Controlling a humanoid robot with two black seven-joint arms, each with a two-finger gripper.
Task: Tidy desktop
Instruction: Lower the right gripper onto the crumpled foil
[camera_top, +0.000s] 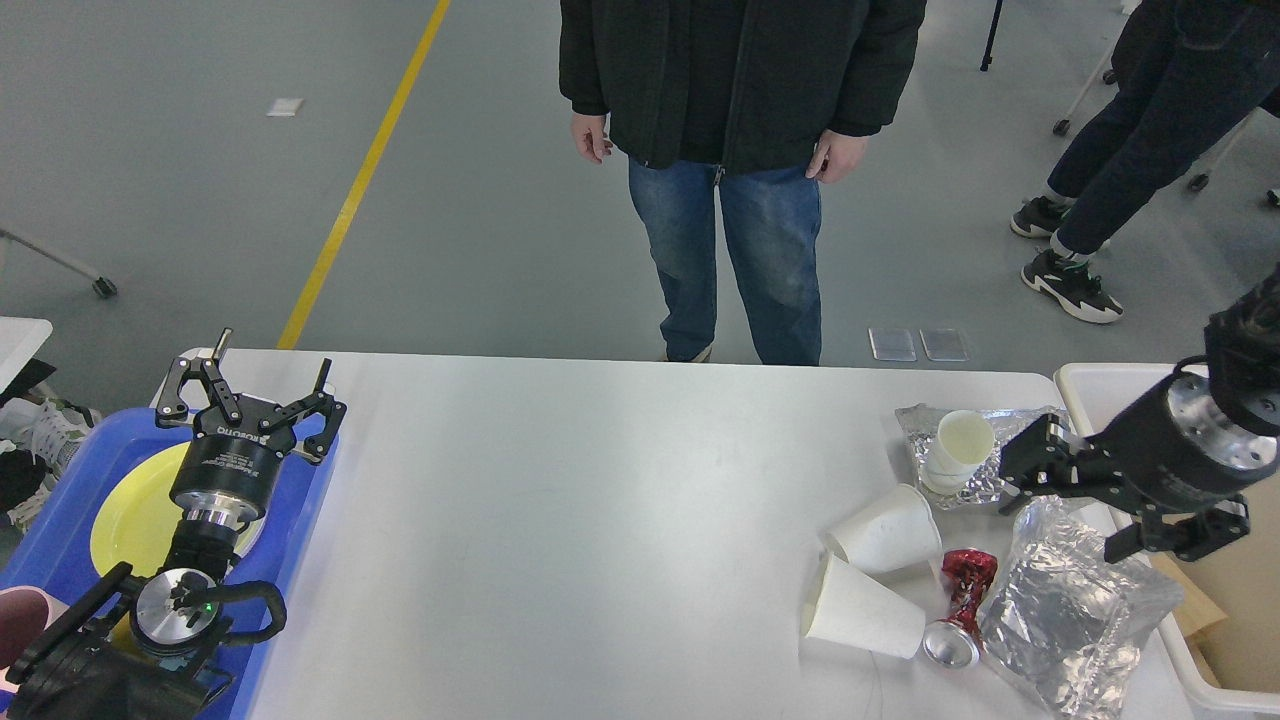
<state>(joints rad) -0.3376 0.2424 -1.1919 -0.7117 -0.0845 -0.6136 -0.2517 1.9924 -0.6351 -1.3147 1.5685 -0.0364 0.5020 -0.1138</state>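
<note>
The white desktop (560, 520) spans the view. At its right lie two tipped white paper cups (885, 530) (862, 612). A third cup (962, 448) stands on a crumpled foil sheet (915, 425). A crushed red can (962, 598) lies beside a puffy silver bag (1075, 600). My right gripper (1065, 508) moves well above the bag with its fingers apart and nothing in them. My left gripper (272, 358) is open and empty above the blue tray (55, 545) at the desktop's left edge.
A yellow plate (130, 515) lies in the blue tray. An off-white bin (1085, 378) stands at the right edge with brown cardboard (1235, 600) in it. A person in jeans (740, 250) stands at the far edge; another stands at the back right.
</note>
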